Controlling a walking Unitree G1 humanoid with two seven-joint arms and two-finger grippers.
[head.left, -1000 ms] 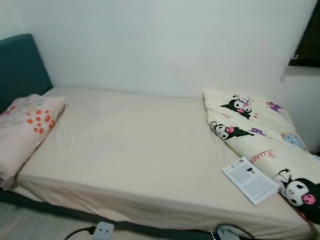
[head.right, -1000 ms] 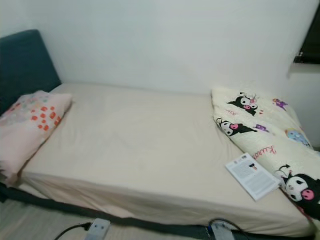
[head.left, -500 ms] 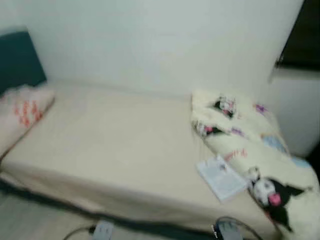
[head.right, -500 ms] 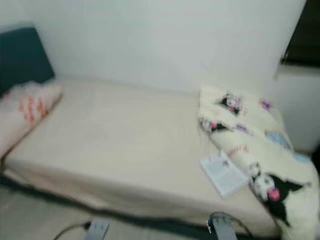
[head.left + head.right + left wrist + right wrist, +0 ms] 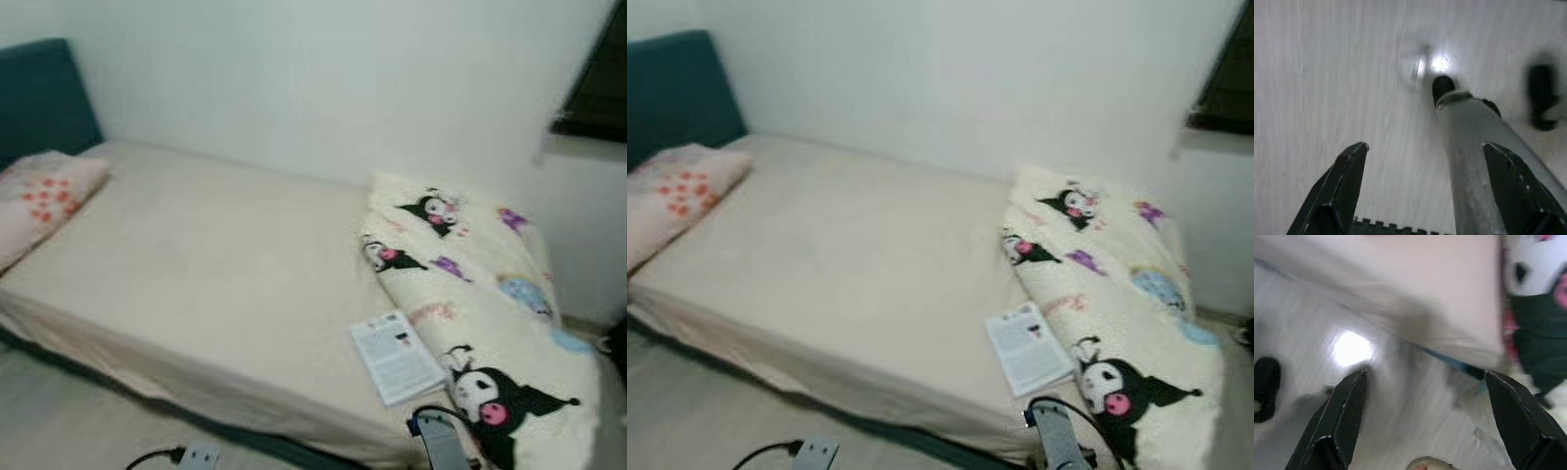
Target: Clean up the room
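One bed (image 5: 196, 264) is seen against a white wall (image 5: 323, 78), covered by a cream sheet. A booklet (image 5: 395, 356) lies flat on the sheet near the foot-side front edge, touching a cartoon-print blanket (image 5: 470, 304) bunched at that end. A pink pillow (image 5: 44, 196) rests by the teal headboard (image 5: 44, 98). The left gripper (image 5: 1425, 191) is pointed at pale floor (image 5: 1327, 73), fingers spread apart. The right gripper (image 5: 1425, 421) is held low beside the bed edge, fingers likewise spread, nothing between them.
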